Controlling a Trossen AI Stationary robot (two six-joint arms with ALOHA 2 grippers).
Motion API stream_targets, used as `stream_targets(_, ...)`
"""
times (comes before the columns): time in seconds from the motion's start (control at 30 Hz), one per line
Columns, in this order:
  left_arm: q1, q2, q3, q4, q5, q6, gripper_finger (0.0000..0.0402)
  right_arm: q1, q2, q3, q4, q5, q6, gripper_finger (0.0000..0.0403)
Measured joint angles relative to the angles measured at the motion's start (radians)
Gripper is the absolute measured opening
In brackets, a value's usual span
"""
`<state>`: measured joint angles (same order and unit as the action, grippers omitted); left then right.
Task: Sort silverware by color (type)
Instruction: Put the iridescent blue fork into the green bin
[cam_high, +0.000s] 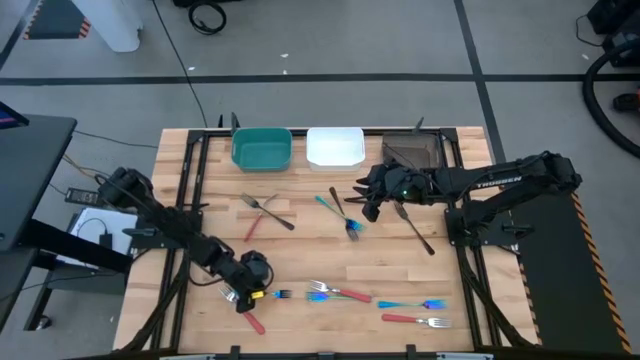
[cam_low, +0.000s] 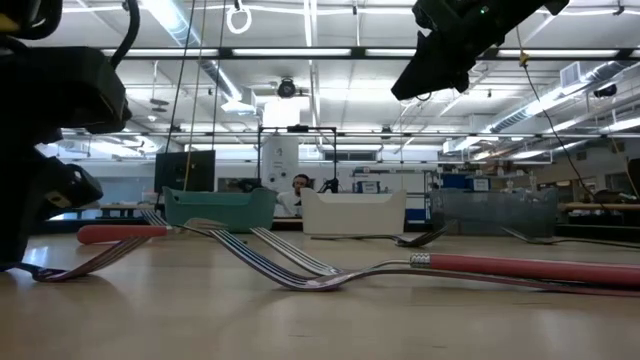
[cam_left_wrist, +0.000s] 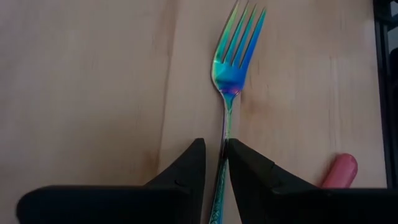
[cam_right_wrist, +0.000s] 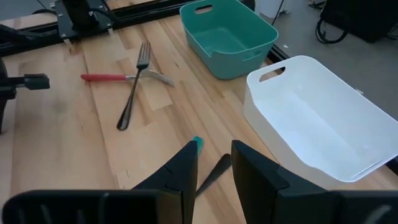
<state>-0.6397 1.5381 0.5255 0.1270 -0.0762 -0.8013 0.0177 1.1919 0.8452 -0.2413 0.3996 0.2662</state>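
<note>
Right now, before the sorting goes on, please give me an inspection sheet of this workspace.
Surface: wooden table, bare between items.
Job's things: forks scattered; a dark fork at right, a red-handled fork at the near edge. Teal bin, white bin and brown bin look empty.
Clutter: nothing seen.
Grippers: left gripper fingers close around an iridescent fork; right gripper open above the table.
Cables: black cables on the floor.
Surroundings: a person far behind.

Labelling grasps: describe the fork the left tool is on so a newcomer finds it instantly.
Start at the near-left part of the wooden slat table, where the left tool sits low. Between its fingers runs the thin handle of an iridescent blue-teal metal fork, tines pointing away. The red-handled fork beside it lies outside the grip.
</note>
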Motion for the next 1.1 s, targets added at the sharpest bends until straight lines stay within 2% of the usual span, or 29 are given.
stream_targets(0.27, -0.014, 0.006, 0.001, -0.013, -0.018, -0.02, 0.008, 0.0, 0.0, 0.0, 0.0, 0.0, 0.0, 0.0106)
stream_targets(0.43, -0.015, 0.005, 0.006, -0.122, -0.096, -0.099, 0.0079, 0.0, 0.0, 0.0, 0.0, 0.0, 0.0, 0.0106)
stream_targets(0.67, -0.015, 0.005, 0.004, -0.136, -0.109, -0.096, 0.004, 0.0, 0.0, 0.0, 0.005, 0.009, -0.012, 0.0106)
stream_targets(0.8, -0.016, 0.005, 0.002, -0.129, -0.106, -0.059, 0.0008, 0.0, 0.0, 0.0, 0.012, 0.027, -0.026, 0.0106)
stream_targets(1.1, -0.013, 0.002, -0.004, -0.019, -0.112, 0.054, 0.0, 0.0, 0.0, 0.0, 0.031, 0.028, -0.034, 0.0106)
